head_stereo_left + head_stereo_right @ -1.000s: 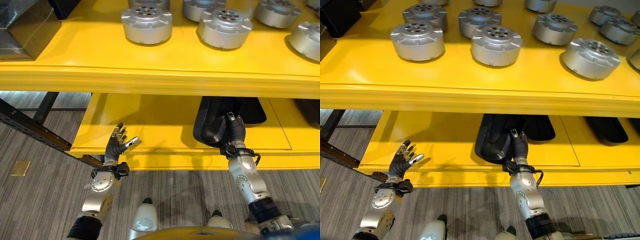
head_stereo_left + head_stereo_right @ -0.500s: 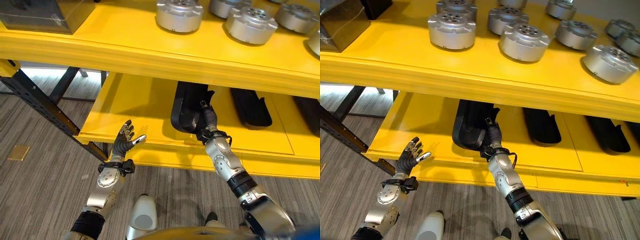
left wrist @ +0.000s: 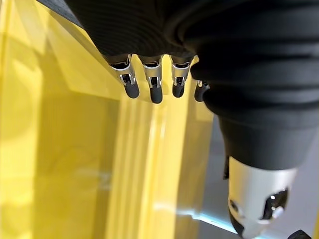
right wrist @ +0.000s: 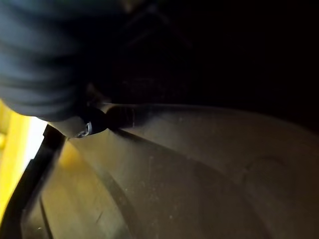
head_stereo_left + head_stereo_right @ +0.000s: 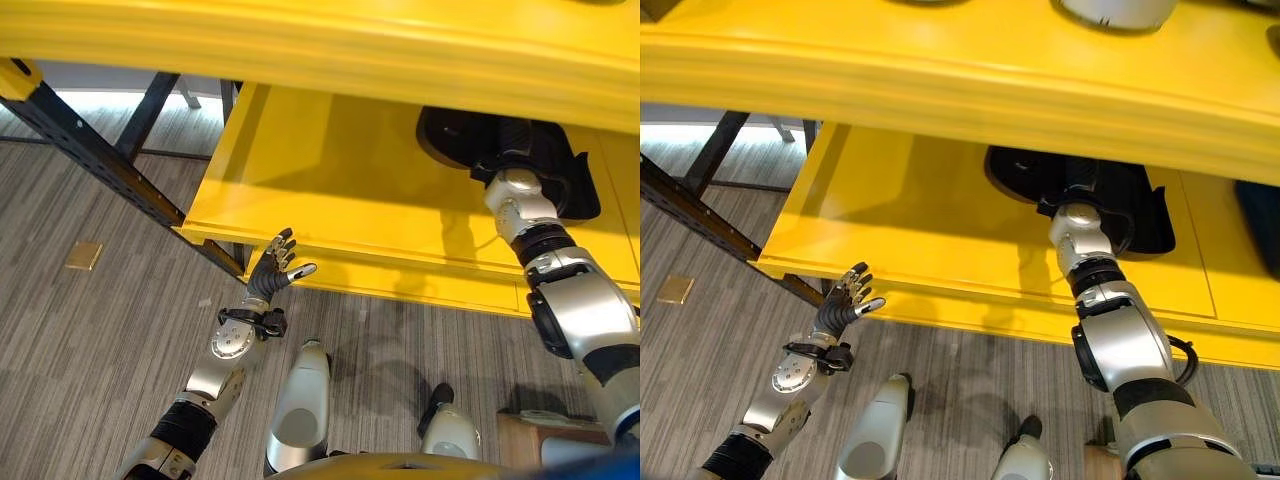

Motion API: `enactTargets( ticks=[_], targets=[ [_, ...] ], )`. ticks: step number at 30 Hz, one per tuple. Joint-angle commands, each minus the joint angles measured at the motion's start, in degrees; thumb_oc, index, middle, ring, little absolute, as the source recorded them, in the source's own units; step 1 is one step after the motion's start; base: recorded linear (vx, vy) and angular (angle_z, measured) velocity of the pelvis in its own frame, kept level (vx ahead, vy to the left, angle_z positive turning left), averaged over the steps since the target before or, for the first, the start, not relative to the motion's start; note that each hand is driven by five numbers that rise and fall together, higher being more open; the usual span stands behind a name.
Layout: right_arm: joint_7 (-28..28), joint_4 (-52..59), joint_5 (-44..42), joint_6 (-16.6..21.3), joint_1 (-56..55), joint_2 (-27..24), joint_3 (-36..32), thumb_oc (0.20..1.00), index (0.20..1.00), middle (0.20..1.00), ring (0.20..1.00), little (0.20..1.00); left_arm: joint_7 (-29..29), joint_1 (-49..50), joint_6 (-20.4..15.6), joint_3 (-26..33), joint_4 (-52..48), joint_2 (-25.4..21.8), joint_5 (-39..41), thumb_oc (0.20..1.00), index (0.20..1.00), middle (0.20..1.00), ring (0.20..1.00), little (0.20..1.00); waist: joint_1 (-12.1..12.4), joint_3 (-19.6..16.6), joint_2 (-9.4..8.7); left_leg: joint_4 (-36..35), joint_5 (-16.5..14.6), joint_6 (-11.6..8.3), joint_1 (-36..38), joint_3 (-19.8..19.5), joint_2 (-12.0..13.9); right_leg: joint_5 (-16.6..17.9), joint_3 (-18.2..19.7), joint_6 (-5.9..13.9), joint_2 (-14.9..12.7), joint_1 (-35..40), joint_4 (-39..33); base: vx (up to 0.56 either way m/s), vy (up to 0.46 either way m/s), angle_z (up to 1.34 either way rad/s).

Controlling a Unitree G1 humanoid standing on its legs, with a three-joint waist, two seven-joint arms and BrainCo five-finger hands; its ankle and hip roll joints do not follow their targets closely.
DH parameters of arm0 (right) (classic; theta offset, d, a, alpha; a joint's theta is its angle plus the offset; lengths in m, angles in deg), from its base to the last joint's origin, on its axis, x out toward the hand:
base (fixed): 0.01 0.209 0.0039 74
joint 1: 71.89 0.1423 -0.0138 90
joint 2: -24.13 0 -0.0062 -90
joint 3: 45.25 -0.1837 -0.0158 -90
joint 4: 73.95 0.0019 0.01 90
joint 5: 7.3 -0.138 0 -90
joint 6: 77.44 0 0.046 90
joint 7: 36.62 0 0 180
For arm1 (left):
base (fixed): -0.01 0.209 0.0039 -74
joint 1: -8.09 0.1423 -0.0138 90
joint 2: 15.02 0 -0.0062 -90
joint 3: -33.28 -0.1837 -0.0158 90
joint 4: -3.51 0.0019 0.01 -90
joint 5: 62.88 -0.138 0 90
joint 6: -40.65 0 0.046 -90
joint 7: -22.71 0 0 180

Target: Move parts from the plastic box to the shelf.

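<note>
Black part [image 5: 1118,205] on yellow shelf [image 5: 930,235]

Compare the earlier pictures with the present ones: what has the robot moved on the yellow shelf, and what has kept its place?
The camera has tilted down, so the silver parts on top are mostly out of frame. The right hand has reached deeper under the upper shelf, with the black part now further back on the lower shelf; its fingers are hidden. The left hand stays open, idle near the shelf's front edge.

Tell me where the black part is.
The black part lies on the yellow lower shelf, right of centre under the upper shelf, with the right hand on it.
</note>
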Motion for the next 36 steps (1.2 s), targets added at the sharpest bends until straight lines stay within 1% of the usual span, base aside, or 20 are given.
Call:
enactTargets(
  ticks=[1,3,5,6,7,8,10,11,13,20,26,36],
  targets=[
    [0.03,-0.21,2.91,2.73,3.07,-2.02,-1.07,0.2,0.2,0.2,0.2,0.2,0.99,0.64,-2.68,-0.11,-3.13,-1.87,0.46,1.0,1.0,1.0,1.0,1.0,1.88,-2.4,-0.32,-3.42,2.81,-2.71,2.43,0.19,4.22,-5.99,3.13,0.06,-1.04,-2.06,11.75,-0.11,-0.007,-0.13],
    [0.27,-3.76,4.2,2.02,4.36,-3.26,0.06,0.2,0.2,0.2,0.2,0.2,0.97,0.3,-2.6,-0.54,-3.15,-2.06,0.71,1.0,1.0,1.0,1.0,1.0,1.87,-1.85,0.24,-1.7,2.43,-2.55,0.87,-0.37,4.45,-6.88,3.75,-0.27,-0.83,-3.93,13.75,-0.09,-0.026,-0.17],
    [0.23,-4.66,4.53,1.83,4.73,-3.48,0.31,0.2,0.2,0.2,0.2,0.2,0.95,0.12,-2.59,-0.77,-2.93,-1.99,0.72,1.0,1.0,1.0,1.0,1.0,1.85,-1.77,0.45,-1.22,2.16,-2.47,0.33,-0.57,4.59,-7.23,3.71,-0.38,-0.76,-4.64,14.47,-0.05,-0.031,-0.07],
    [0.19,-5.65,5.57,1.55,5.13,-3.74,1.12,0.2,0.2,0.2,0.2,0.2,0.85,-0.08,-2.52,-1.21,-3.15,-2.09,0.72,1.0,1.0,1.0,1.0,1.0,2.01,-1.31,0.86,-0.23,1.56,-2.42,-0.26,-1.01,4.78,-7.93,3.99,-0.48,-0.62,-5.49,15.78,-0.06,-0.038,-0.05],
    [0.3,-6.23,5.87,1.46,5.42,-3.84,1.16,0.2,0.2,0.2,0.2,0.2,0.95,-0.15,-2.47,-1.43,-3.32,-2.25,0.73,1.0,1.0,1.0,1.0,1.0,1.92,-1.24,1.09,0.08,1.89,-2.18,-1.16,-1.34,4.74,-7.78,4.08,-0.66,-0.47,-6.28,16.19,-0.07,-0.053,-0.03],
    [0.36,-6.75,6.86,1.26,5.71,-3.74,1.76,0.2,0.2,0.2,0.2,0.2,0.86,-0.39,-2.45,-1.91,-3.4,-2.36,0.72,1.0,1.0,1.0,1.0,1.0,1.92,-0.93,1.4,0.51,1.53,-2.11,-1.48,-1.44,4.64,-8.17,4.24,-0.71,-0.47,-6.88,16.92,-0.06,-0.047,-0.02],
    [0.2,-7.66,8.65,0.8,6.7,-4.22,3.32,0.2,0.2,0.2,0.2,0.2,0.59,-0.88,-2.67,-2.46,-3.0,-2.44,0.93,1.0,1.0,1.0,1.0,1.0,1.87,-0.37,1.95,0.16,1.98,-2.2,-2.24,-1.61,4.51,-8.07,4.04,-0.85,-0.46,-7.83,17.15,-0.05,-0.032,0.0],
    [0.2,-7.67,8.64,0.8,6.72,-4.22,3.33,0.2,0.2,0.2,0.2,0.2,0.59,-0.89,-2.67,-2.46,-3.0,-2.43,0.92,1.0,1.0,1.0,1.0,1.0,1.86,-0.38,1.95,0.17,1.98,-2.2,-2.27,-1.61,4.51,-8.07,4.04,-0.85,-0.46,-7.85,17.16,-0.07,-0.026,0.04],
    [-0.28,-8.67,11.02,0.13,8.46,-5.36,5.34,0.2,0.2,0.2,0.2,0.2,0.42,-0.98,-3.01,-2.58,-3.22,-2.56,1.3,1.0,1.0,1.0,1.0,1.0,1.73,0.18,2.78,-0.07,2.72,-2.34,-3.69,-1.9,4.45,-7.97,3.97,-1.03,-0.45,-9.41,17.58,-0.07,-0.027,0.04],
    [-0.1,-9.61,13.36,-0.31,10.81,-6.21,7.22,0.2,0.2,0.2,0.2,0.2,0.26,-1.19,-3.17,-2.89,-3.27,-2.52,1.29,1.0,1.0,1.0,1.0,1.0,1.76,1.24,3.33,-0.25,3.03,-2.27,-4.64,-1.84,4.22,-7.99,4.03,-1.19,-0.59,-10.56,18.24,0.0,-0.003,0.0],
    [0.31,-9.27,15.92,-0.53,12.18,-6.27,9.19,0.2,0.2,0.2,0.2,0.2,-0.3,-2.27,-3.51,-3.23,-3.01,-2.4,1.24,1.0,1.0,1.0,1.0,1.0,1.74,2.13,3.39,-0.87,3.33,-2.14,-5.1,-1.88,3.98,-7.74,3.7,-1.05,-0.83,-10.6,17.78,0.01,-0.006,0.01],
    [0.98,-9.84,13.36,-0.3,13.92,-6.69,7.97,0.2,0.2,0.2,0.2,0.2,-0.88,-3.7,-3.64,-3.83,-3.38,-2.33,1.3,1.0,1.0,1.0,1.0,1.0,1.99,3.0,3.77,-0.39,3.07,-1.76,-6.22,-1.99,3.16,-7.68,3.28,-0.79,-1.53,-10.98,17.9,0.01,0.001,0.04]
  ],
)
